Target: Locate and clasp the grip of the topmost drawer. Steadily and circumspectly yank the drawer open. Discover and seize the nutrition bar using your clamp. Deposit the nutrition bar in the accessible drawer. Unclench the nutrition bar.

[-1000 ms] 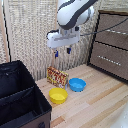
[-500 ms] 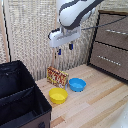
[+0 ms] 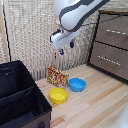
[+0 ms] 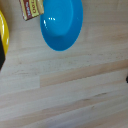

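Step in hand looks like the reach for the top drawer (image 3: 115, 29) handle; nothing grabbed yet. Gripper (image 3: 66, 47) hangs high in the air w/ fingers apart and empty, well above the floor items and well apart from the dresser (image 3: 111, 45) at the exterior view's right. All drawers look closed, fronts flush, incl. the top one under the dresser's top edge; its silvery handle (image 3: 115, 31) is a thin bar, small and blurry here. Snack bar (image 3: 57, 76) leans near the wall, just beside the blue bowl (image 3: 77, 84), w/ the yellow bowl (image 3: 58, 95) in front; black box (image 3: 20, 97) sits at the exterior view's left. Wrist view shows the blue bowl (image 4: 61, 25), a corner of the bar (image 4: 32, 8) and bare wood planks, so the cam isn't on the dresser. To do it well, my read: swing toward the dresser first, keep height until level w/ the top handle, keep fingers spread enough to straddle the bar, approach square to the drawer front, close on the handle's middle so the pull stays straight. Risk: catching the lower drawer's handle instead, or a skewed grip jamming the drawer.
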{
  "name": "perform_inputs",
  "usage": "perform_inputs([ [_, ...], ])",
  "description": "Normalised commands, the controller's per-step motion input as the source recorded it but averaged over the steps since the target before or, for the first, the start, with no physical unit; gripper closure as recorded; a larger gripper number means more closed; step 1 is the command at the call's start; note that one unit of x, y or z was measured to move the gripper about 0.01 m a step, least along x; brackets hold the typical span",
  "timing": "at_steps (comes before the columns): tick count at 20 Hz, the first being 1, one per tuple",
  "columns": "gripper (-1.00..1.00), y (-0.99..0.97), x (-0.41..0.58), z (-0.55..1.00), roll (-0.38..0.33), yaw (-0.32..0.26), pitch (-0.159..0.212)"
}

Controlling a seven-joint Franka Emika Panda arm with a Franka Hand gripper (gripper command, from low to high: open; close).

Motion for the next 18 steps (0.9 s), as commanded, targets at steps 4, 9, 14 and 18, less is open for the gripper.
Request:
perform_inputs([
  [4,-1.00,0.00,0.101,0.09,-0.324,0.155,0.000],
  [9,-1.00,0.05,0.273,0.18,-0.345,0.095,0.009],
  [14,-1.00,0.17,0.414,0.25,-0.351,0.002,0.034],
  [18,-1.00,0.22,0.436,0.26,-0.353,-0.051,0.046],
])
